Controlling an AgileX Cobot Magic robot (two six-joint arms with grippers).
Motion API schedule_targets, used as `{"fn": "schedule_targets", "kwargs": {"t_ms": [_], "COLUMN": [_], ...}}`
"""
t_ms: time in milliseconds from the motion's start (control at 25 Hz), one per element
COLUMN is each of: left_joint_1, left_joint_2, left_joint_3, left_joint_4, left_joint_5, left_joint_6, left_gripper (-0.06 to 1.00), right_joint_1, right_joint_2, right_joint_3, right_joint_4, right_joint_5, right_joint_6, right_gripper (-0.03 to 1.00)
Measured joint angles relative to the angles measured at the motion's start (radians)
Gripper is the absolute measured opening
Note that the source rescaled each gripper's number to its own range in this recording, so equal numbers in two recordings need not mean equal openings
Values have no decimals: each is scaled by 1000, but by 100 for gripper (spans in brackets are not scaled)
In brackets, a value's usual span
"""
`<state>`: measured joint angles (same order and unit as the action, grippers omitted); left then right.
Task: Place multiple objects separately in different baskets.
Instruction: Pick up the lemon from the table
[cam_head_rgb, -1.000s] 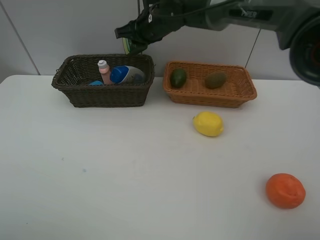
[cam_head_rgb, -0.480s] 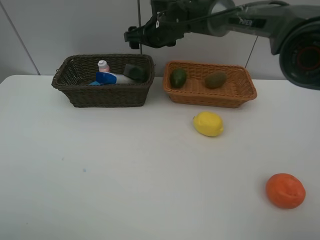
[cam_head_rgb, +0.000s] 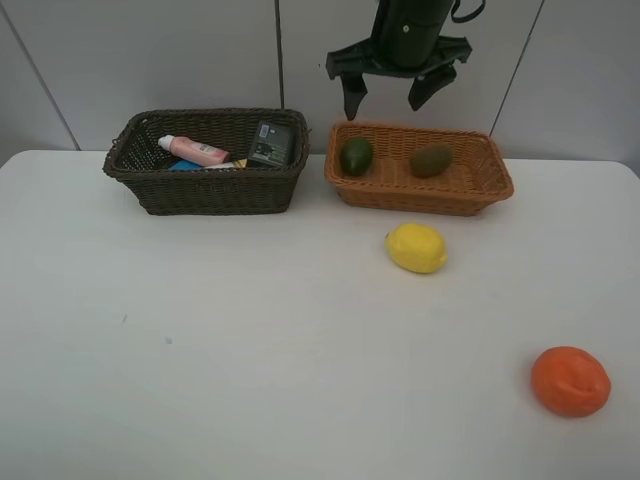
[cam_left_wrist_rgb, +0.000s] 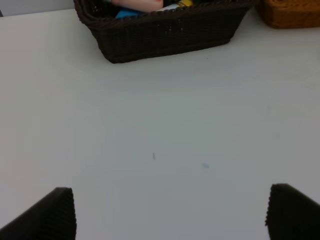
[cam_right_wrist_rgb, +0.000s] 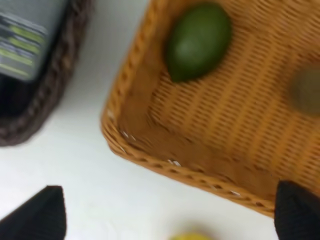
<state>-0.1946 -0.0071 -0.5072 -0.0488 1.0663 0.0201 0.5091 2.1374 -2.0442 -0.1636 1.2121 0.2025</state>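
Right tool (cam_head_rgb: 384, 105) spread wide, empty, high over left end of tan basket (cam_head_rgb: 430, 196); lemon (cam_head_rgb: 416, 247) on desk (cam_head_rgb: 250, 350) just near of it, orange (cam_head_rgb: 570, 381) well apart at near right: liable to squirt either round fruit sideways through off-centre pinch, or snag wicker rim descending.

White table (cam_head_rgb: 250, 350): dark basket (cam_head_rgb: 205, 192), tan basket (cam_head_rgb: 420, 197), lemon (cam_head_rgb: 416, 247), orange (cam_head_rgb: 570, 381)

right end effector (cam_head_rgb: 383, 108) swung from dark basket (cam_head_rgb: 210, 192) to above tan basket (cam_head_rgb: 420, 196), now open, pink bottle (cam_head_rgb: 195, 151) toppled flat
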Motion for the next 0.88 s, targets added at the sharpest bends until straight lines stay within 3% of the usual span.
{"fn": "schedule_targets", "kwargs": {"t_ms": [280,480,760,880], "left_joint_1": [0,0,0,0], "left_joint_2": [0,0,0,0], "left_joint_3": [0,0,0,0], "left_joint_4": [0,0,0,0], "left_joint_5": [0,0,0,0], "left_joint_6": [0,0,0,0], "left_gripper": [100,100,100,100], "right_joint_1": [-28,-36,-36,-36], "right_joint_2": [-8,-40,-93,-96], "right_joint_3": [114,261,466,548], "right_joint_4": [105,111,116,116], "right_joint_5": [5,6,8,-42], "right_joint_6": [-162,-299,-396,-436], "right_gripper": [98,98,98,98]}}
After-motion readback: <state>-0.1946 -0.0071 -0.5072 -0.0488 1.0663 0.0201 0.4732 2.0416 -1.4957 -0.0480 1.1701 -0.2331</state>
